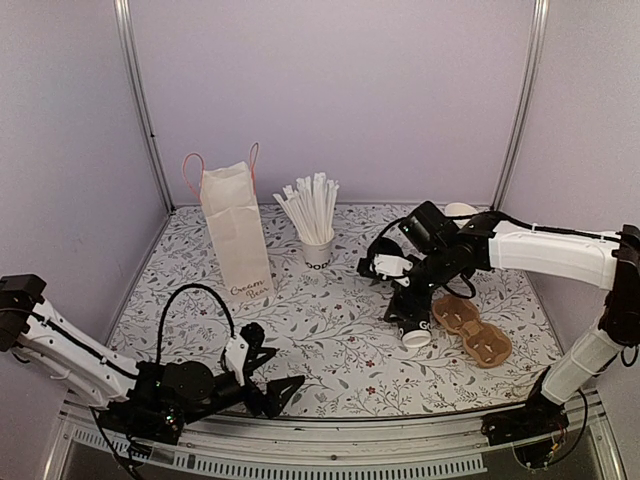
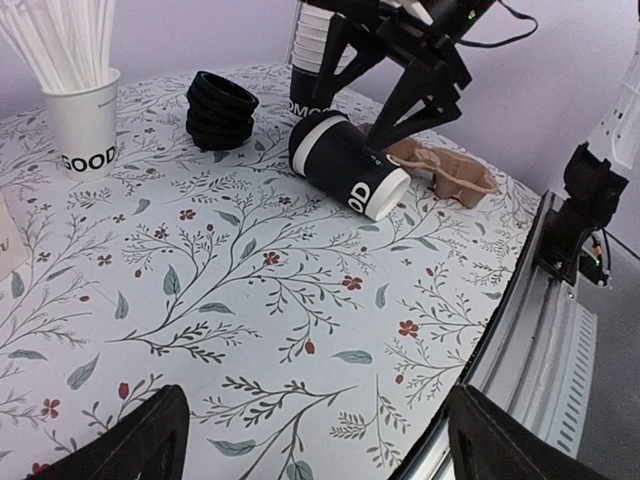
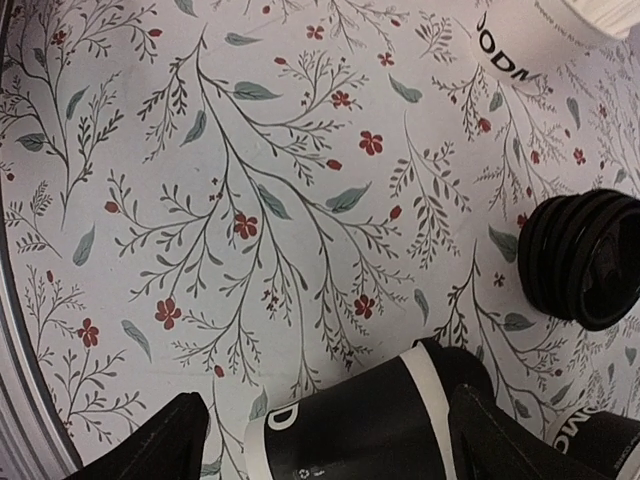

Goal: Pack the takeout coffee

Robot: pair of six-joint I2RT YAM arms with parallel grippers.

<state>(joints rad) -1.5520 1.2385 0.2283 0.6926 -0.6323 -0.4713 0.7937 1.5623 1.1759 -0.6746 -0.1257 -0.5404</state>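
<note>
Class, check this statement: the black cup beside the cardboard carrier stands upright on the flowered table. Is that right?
No. The black cup lies on its side beside the cardboard carrier on the flowered table; the left wrist view shows it.

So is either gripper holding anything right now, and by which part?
Nothing looks held. The right gripper stands open above the black cup, which lies on its side; the left gripper is open and empty.

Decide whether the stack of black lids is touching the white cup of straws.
Apart. The left wrist view shows a strip of bare floral tablecloth between the stack of black lids and the white cup of straws.
</note>
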